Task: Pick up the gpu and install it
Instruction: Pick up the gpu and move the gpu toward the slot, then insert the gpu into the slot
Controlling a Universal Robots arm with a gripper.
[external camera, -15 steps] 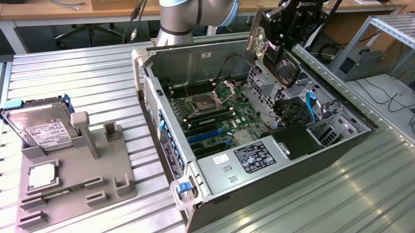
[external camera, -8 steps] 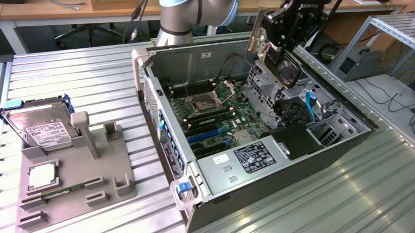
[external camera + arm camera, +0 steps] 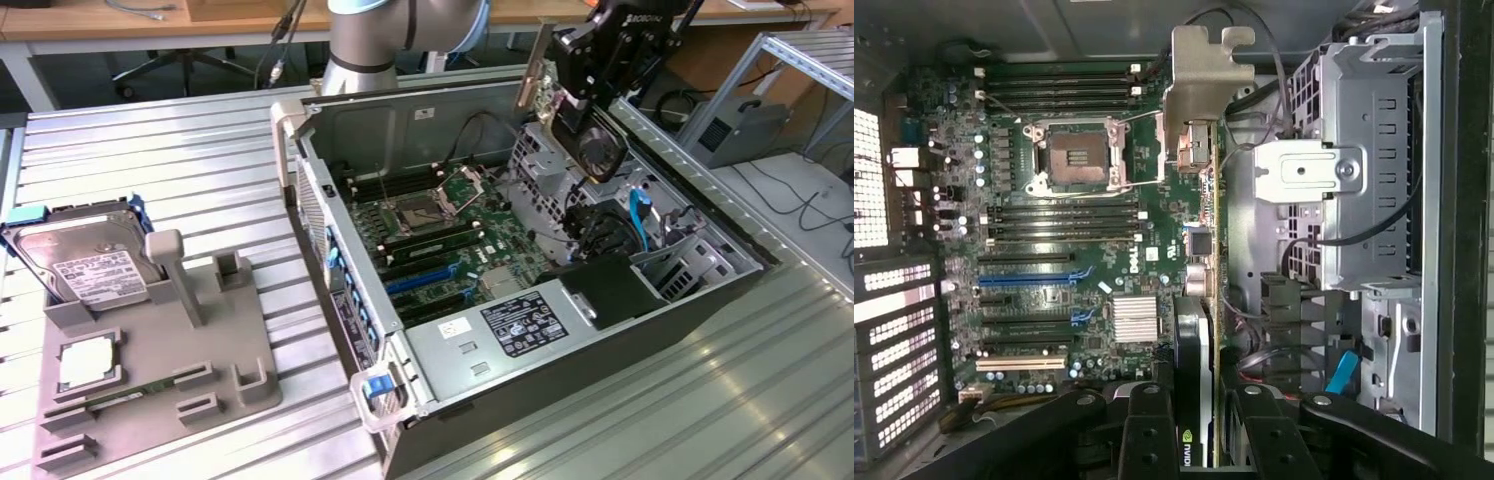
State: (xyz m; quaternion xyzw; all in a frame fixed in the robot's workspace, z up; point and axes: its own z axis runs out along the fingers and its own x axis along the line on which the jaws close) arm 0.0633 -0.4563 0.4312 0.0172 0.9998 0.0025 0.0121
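Holding the gpu [image 3: 601, 150] between my fingers, I hang above the open computer case [image 3: 561, 420], over its side on the exterior view's right. My gripper [image 3: 583, 105] is clamped on the card's upper edge, so the card hangs on edge with its metal bracket [image 3: 539, 65] pointing up and away toward the rear wall of the case. The card is off the motherboard [image 3: 494, 235] and seated in no slot.

From my wrist, the gpu [image 3: 1194, 370] shows edge-on as a thin dark strip running out from my gripper [image 3: 1201, 420], its fingers [image 3: 1149, 430] pressed to either face, and the bracket [image 3: 1199, 80] is at the far end. Below it lies the motherboard [image 3: 1084, 230] with the bare CPU socket [image 3: 1076, 157] and the blue expansion slots [image 3: 1024, 280] to one side, the grey drive cage [image 3: 1374, 150] to the other.

Out on the ribbed table [image 3: 160, 150], well apart from the case, a hard drive [image 3: 87, 265] stands tilted in a grey fixture [image 3: 160, 370].
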